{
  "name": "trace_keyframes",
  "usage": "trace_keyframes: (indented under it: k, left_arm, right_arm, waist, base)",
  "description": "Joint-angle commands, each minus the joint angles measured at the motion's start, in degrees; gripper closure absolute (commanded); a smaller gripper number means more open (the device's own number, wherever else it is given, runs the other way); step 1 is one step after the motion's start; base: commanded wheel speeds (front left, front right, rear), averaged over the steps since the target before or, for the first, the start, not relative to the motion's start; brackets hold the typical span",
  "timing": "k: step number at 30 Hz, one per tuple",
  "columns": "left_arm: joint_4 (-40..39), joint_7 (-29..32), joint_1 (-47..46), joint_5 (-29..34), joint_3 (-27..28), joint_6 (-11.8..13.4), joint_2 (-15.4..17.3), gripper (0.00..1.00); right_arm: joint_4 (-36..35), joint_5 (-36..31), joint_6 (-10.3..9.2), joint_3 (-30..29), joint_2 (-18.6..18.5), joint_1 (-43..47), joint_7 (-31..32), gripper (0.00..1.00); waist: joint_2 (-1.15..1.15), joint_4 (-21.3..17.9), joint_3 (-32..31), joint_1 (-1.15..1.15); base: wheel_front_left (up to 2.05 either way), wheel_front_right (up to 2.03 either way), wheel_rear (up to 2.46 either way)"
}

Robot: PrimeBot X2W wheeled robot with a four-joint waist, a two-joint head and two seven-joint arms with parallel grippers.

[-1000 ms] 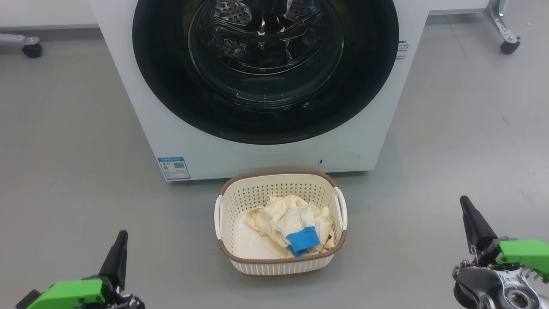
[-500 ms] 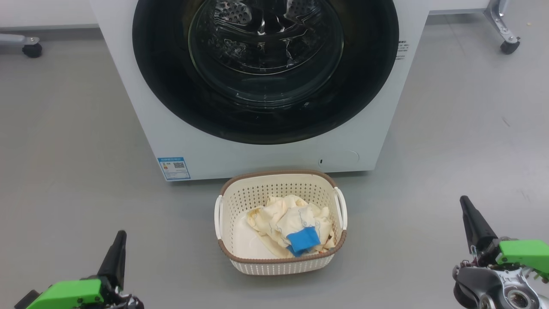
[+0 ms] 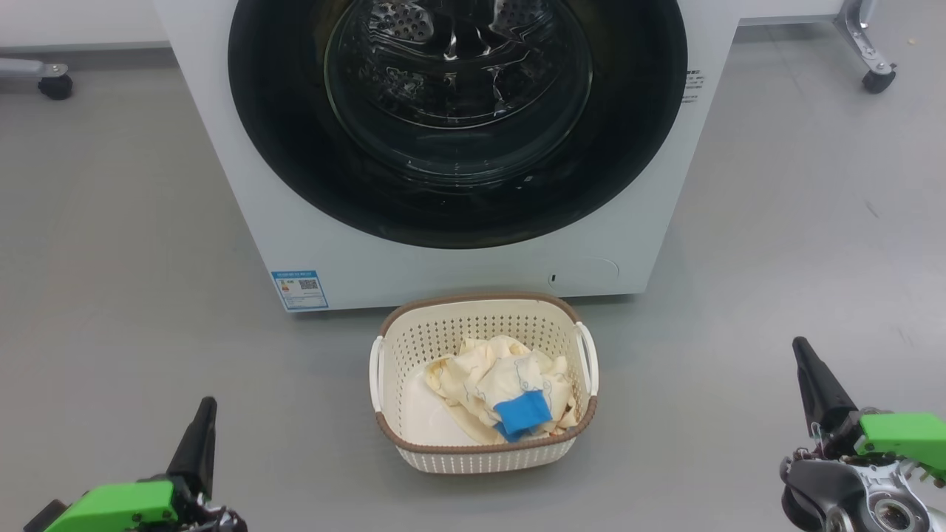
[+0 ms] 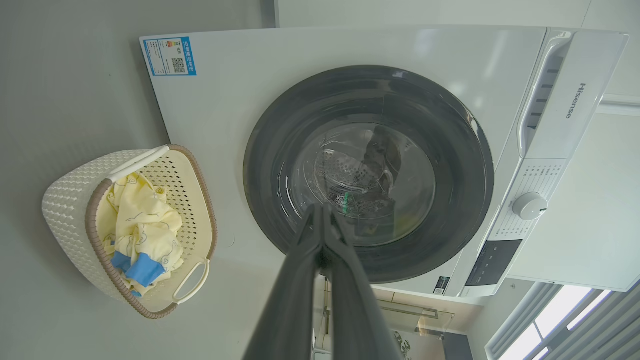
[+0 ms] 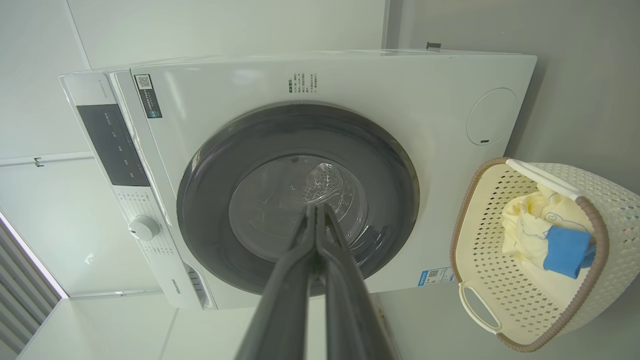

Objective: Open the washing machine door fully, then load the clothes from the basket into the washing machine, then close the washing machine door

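The white washing machine [image 3: 222,148] [image 4: 240,70] [image 5: 400,85] stands ahead with its round black door [image 3: 281,148] [image 4: 465,165] [image 5: 210,190] flush against the front. On the floor before it sits the cream basket [image 3: 480,451] [image 4: 65,200] [image 5: 615,200] holding pale yellow clothes [image 3: 480,377] [image 4: 145,220] [image 5: 525,220] with a blue patch. My left gripper [image 3: 208,403] [image 4: 320,210] is low at the left, shut and empty. My right gripper [image 3: 798,343] [image 5: 315,210] is low at the right, likewise shut with nothing in it. Both are well back from the machine and basket.
Grey floor [image 3: 111,258] spreads on both sides of the machine. A caster wheel [image 3: 55,85] sits at the far left, and a metal frame leg with a wheel [image 3: 878,77] at the far right. A white wall runs behind.
My left gripper has stayed in place in the head view. Everything else stays as it was.
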Motion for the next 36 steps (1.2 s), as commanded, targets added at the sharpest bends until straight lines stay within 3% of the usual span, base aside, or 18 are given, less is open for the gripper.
trace_keyframes:
  k: [1,36]
  left_arm:
    - [-1.7,0.4,-2.9,0.6,1.9,0.0,0.5,1.00]
    - [-1.7,0.4,-2.9,0.6,2.0,0.0,0.4,1.00]
  right_arm:
    - [-1.8,-0.6,-0.15,0.9,-0.7,-3.4,0.4,1.00]
    - [-1.8,-0.6,-0.15,0.8,-0.7,-3.4,0.4,1.00]
  waist:
    - [0.00,0.0,0.0,0.00]
    - [0.00,0.0,0.0,0.00]
  base:
    - [0.00,0.00,0.00]
    - [0.00,0.00,0.00]
